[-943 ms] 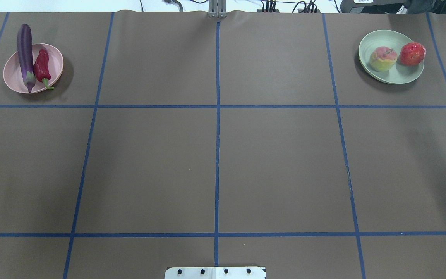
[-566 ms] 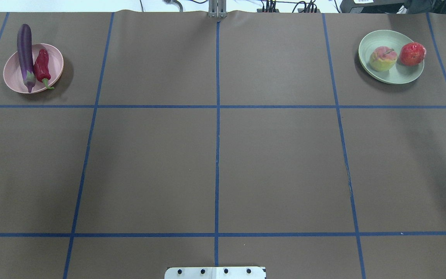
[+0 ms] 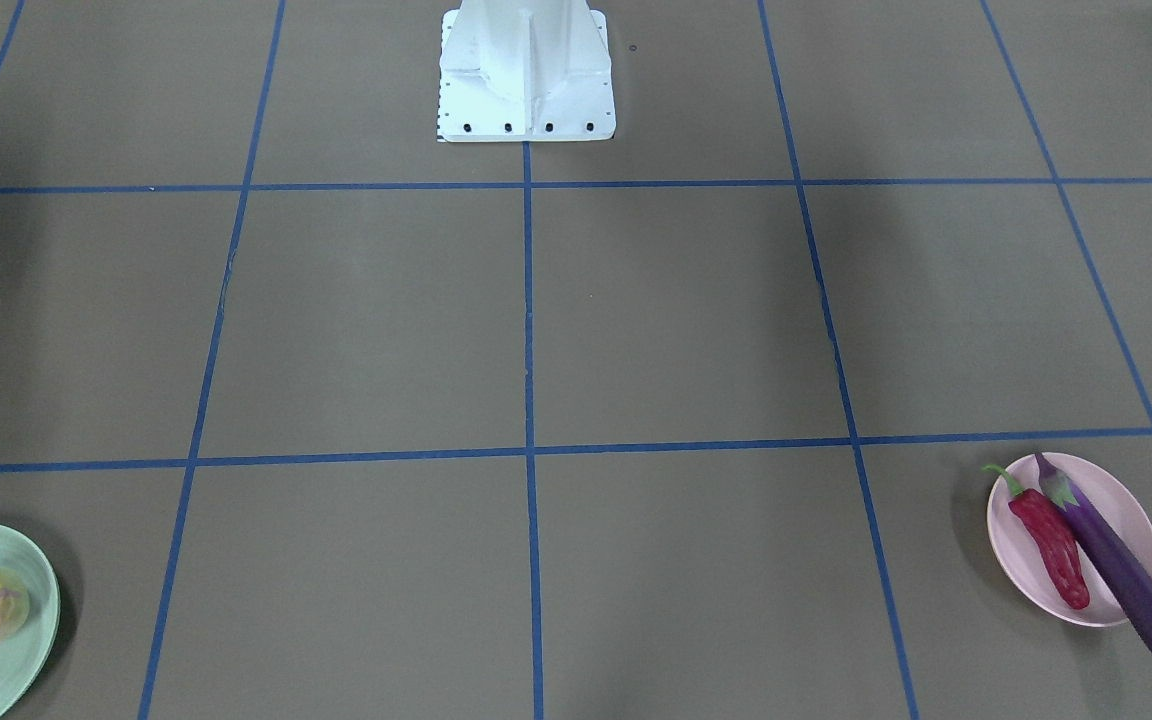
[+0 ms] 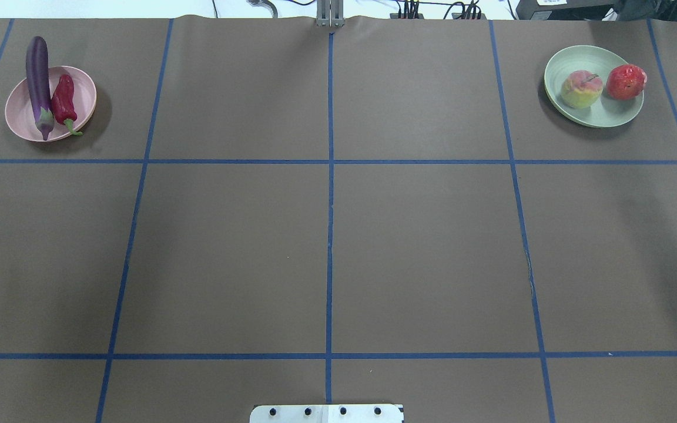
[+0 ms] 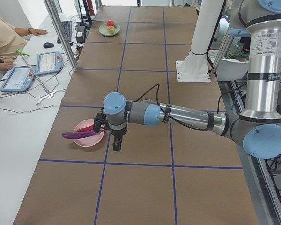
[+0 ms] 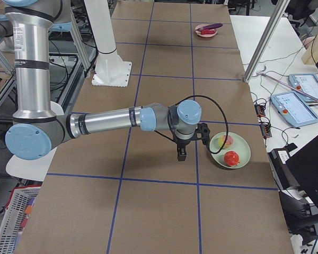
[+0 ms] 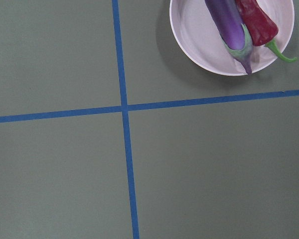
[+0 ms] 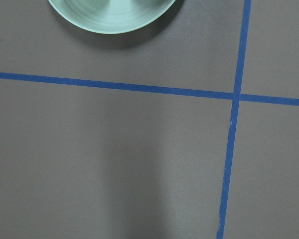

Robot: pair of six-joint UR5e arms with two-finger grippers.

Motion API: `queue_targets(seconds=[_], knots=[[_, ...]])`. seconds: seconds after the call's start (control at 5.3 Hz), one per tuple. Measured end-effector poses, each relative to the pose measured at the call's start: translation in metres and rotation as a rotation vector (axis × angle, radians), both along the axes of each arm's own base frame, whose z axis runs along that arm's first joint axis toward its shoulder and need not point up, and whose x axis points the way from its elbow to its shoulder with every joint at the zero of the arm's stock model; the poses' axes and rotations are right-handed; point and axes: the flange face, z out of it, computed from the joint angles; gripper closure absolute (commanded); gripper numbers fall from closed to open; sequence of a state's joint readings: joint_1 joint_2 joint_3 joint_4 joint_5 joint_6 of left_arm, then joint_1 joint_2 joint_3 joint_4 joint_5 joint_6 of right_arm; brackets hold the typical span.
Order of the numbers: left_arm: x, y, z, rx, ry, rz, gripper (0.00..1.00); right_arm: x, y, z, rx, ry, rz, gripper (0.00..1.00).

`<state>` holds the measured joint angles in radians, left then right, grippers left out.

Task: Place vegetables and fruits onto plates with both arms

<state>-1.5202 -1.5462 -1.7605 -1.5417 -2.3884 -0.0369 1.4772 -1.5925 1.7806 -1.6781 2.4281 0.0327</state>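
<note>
The left tool [image 5: 116, 145] is hovering just beside the pink plate [image 4: 84, 94] carrying parallel eggplant [image 4: 37, 76] and chili [image 4: 63, 103], the right tool [image 6: 180, 155] beside the green plate [image 4: 585, 59] carrying peach [image 4: 581, 89] and ball [image 4: 626, 81]; both are empty, but whether they are open or closed I cannot tell.

Brown table [image 4: 227, 247], blue tape grid [image 4: 329, 235]: pink plate [image 4: 86, 94], green plate [image 4: 591, 59], white base [image 3: 526, 70].

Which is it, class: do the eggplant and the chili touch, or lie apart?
Touching. The left wrist view shows the chili pressed along the eggplant with no gap.
</note>
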Motion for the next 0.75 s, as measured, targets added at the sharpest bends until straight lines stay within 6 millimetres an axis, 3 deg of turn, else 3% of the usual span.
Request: queue_targets(seconds=[0.75], knots=[[-0.0003,-0.0008,-0.0016,0.012,-0.005,0.0,0.0,-0.0002,-0.002,-0.0017,-0.002,0.0,0.004,0.0]])
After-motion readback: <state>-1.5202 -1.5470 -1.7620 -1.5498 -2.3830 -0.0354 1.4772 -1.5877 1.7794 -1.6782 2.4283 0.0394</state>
